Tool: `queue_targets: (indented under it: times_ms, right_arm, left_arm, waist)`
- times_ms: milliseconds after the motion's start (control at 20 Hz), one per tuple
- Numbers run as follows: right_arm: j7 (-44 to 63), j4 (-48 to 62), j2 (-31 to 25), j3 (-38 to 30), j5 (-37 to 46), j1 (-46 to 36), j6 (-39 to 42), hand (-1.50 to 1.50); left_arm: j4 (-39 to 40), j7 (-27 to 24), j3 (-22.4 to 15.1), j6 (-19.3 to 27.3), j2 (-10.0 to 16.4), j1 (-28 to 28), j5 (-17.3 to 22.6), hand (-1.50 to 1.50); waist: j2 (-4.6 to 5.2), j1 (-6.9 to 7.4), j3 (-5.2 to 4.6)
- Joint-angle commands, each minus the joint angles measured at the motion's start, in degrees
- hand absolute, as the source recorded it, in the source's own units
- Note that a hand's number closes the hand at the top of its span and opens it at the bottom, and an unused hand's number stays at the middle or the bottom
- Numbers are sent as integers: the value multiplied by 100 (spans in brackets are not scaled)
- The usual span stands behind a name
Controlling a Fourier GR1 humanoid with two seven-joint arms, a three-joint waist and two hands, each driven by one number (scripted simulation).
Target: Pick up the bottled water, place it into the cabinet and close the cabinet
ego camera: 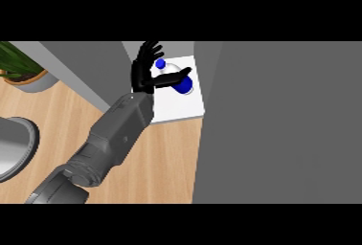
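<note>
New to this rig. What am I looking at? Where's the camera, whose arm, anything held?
One view, from the robot's head, looking steeply down at a wooden counter. The grey forearm ends in the robot's black left hand; the right hand is out of view. The bottled water, white and blue, is on a white cabinet shelf. The hand's fingers are straight and its thumb crosses the bottle, so it does not look gripped. Also visible: grey cabinet panel at right, potted plant, grey round rim at left.
</note>
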Motion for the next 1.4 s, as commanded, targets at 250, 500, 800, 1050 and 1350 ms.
queue_targets:
  times_ms: [250,500,800,1050,1350]
  right_arm:
    - [-34,-23,59,75,57,11,105,-150]
    - [-25,69,-44,32,-8,-37,199,-150]
    - [-58,44,105,208,122,-137,130,-150]
    - [17,-235,89,1,13,156,179,-150]
    - [-24,53,-47,-124,83,-18,252,-150]
  left_arm:
    - [298,-95,34,84,103,-168,-65,-150]
    - [370,-158,-126,192,19,-368,-256,-150]
    - [396,-237,-572,-176,-77,-466,-717,-150]
    - [215,-619,-417,-354,-80,-413,-605,150]
    - [-144,-751,-287,-646,-81,-255,-394,150]
  waist:
    - [28,-41,1]
    - [23,-72,3]
    - [11,-6,7]
    - [-119,71,0]
    - [-182,221,8]
